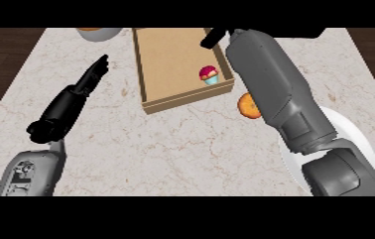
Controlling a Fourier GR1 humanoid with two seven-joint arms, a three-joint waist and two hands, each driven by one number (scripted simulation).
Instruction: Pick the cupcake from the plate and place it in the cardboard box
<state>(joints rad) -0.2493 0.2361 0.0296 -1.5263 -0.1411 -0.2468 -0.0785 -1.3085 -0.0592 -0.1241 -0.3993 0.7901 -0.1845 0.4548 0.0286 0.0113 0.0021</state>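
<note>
The cupcake (210,75), with pink frosting and a light blue wrapper, stands upright inside the cardboard box (155,64), near its right wall. My right hand (212,37) is up at the box's far right corner, mostly cut off by the view's top edge. Its one visible finger is straight, and it holds nothing and is apart from the cupcake. The white plate (348,129) lies at the right, largely hidden beneath my right forearm. My left hand (79,90) rests open on the counter left of the box, fingers pointing toward it.
An orange round food item (247,106) lies on the counter between the box and the plate, against my right forearm. A grey bowl (97,33) sits at the far left top edge. Dark wood borders the marble counter on both sides.
</note>
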